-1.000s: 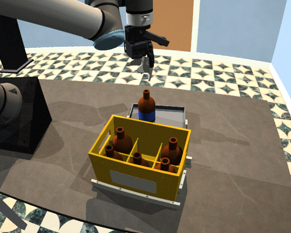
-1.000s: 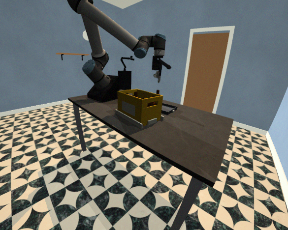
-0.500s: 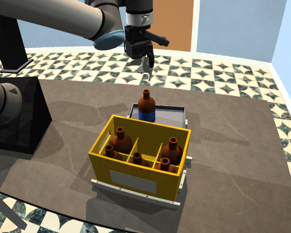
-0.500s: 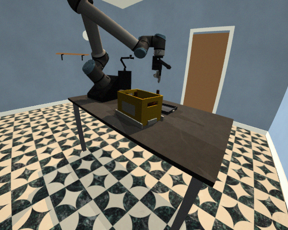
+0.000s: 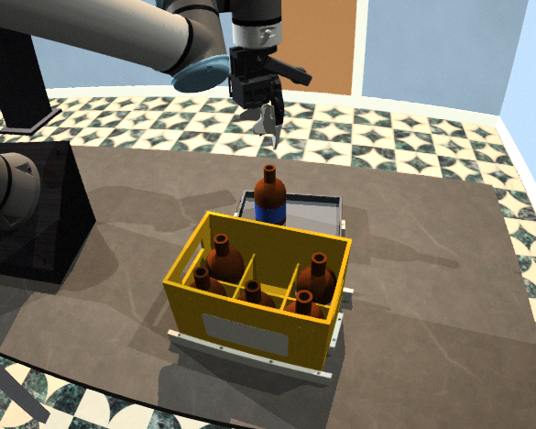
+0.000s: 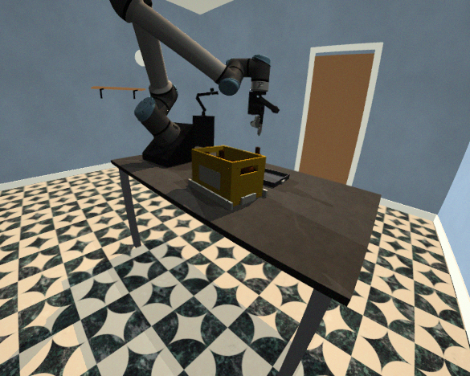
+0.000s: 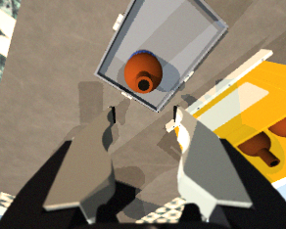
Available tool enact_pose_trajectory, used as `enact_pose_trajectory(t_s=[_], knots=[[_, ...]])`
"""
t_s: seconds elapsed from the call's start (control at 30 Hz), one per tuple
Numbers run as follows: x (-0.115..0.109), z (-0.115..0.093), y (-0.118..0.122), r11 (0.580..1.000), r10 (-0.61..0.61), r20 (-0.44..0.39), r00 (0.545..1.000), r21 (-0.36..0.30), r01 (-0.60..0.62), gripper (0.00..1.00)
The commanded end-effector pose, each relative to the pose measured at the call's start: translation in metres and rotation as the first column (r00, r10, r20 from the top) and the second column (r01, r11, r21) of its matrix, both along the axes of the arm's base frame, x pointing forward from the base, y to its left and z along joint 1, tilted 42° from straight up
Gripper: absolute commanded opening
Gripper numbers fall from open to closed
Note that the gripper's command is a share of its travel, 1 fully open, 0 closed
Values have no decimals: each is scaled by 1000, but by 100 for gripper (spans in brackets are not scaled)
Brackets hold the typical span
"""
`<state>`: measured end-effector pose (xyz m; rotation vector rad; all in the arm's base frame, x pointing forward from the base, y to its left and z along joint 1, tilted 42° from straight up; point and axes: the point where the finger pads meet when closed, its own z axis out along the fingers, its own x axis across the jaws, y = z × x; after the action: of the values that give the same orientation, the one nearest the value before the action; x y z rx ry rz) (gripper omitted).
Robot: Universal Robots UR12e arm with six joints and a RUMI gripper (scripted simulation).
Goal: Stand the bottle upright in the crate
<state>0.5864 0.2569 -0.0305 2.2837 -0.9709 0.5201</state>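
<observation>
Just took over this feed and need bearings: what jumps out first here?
A yellow crate mid-table holds five brown bottles, with its back middle slot free. Behind it, a blue-banded bottle stands upright on the grey tray, not lying down. The gripper hangs high above that bottle, open and holding nothing.
</observation>
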Motion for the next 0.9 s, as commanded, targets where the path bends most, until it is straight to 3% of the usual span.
enact_pose_trajectory(t_s=[0.0,0.87], knots=[[0,0,0,1000,0,1,1000,1,0,38],[3,-17,-15,1000,0,1,1000,1,0,38]])
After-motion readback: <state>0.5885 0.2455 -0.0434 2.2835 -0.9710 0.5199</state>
